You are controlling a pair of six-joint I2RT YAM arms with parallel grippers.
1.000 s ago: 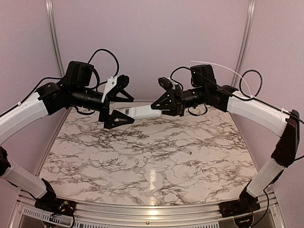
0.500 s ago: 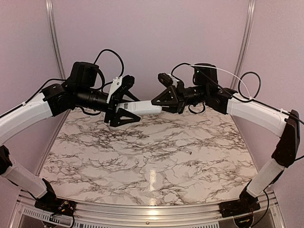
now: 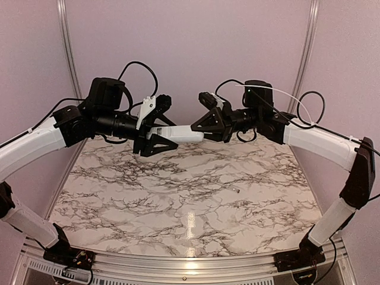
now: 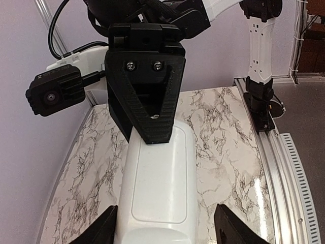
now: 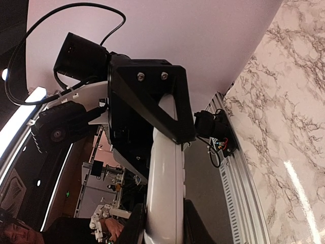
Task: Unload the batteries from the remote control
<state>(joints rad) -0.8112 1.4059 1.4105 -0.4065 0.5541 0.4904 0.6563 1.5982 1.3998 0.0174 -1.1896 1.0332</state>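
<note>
The white remote control [image 3: 178,133] hangs level in the air between both arms, high above the table. My right gripper [image 3: 196,128] is shut on its right end; in the right wrist view the fingers [image 5: 136,223] clamp the remote [image 5: 165,168] edge-on. My left gripper [image 3: 161,127] is open, with its jaws standing either side of the remote's left end. In the left wrist view the remote's smooth back [image 4: 157,188] faces the camera with its cover panel closed, and a gap shows beside the right finger [image 4: 231,231]. The batteries are hidden.
The marble table [image 3: 148,202] lies well below both grippers. A tiny pale piece [image 3: 236,191] lies on it right of centre. A thin white strip [image 3: 279,92] arches over the right arm. Metal rails [image 4: 277,168] edge the table.
My left gripper has moved right, so its open jaws now straddle the remote's left end. My right gripper has lifted the remote slightly and levelled it.
</note>
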